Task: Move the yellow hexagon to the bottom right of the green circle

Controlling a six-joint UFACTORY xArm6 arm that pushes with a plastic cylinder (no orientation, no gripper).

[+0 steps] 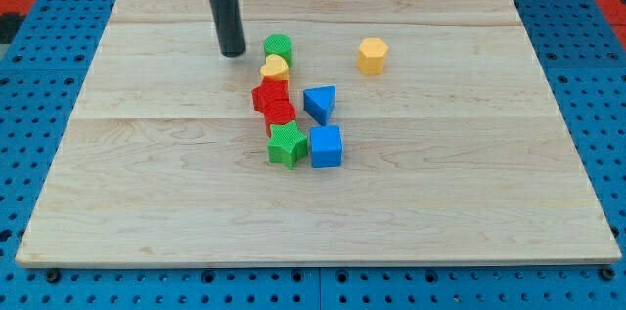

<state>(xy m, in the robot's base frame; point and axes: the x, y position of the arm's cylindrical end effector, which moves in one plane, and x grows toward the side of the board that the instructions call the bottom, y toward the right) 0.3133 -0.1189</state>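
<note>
The yellow hexagon (372, 56) sits alone on the wooden board, right of the view's middle and toward the top. The green circle (279, 47) stands to its left, at the top of a cluster of blocks. My tip (233, 53) rests on the board just left of the green circle, a small gap apart, and far left of the yellow hexagon.
Below the green circle lie a yellow heart-like block (275, 66), two red blocks (271, 94) (281, 113), a green star (288, 144), a blue triangle (319, 104) and a blue cube (326, 146). The wooden board (469, 183) lies on a blue pegboard.
</note>
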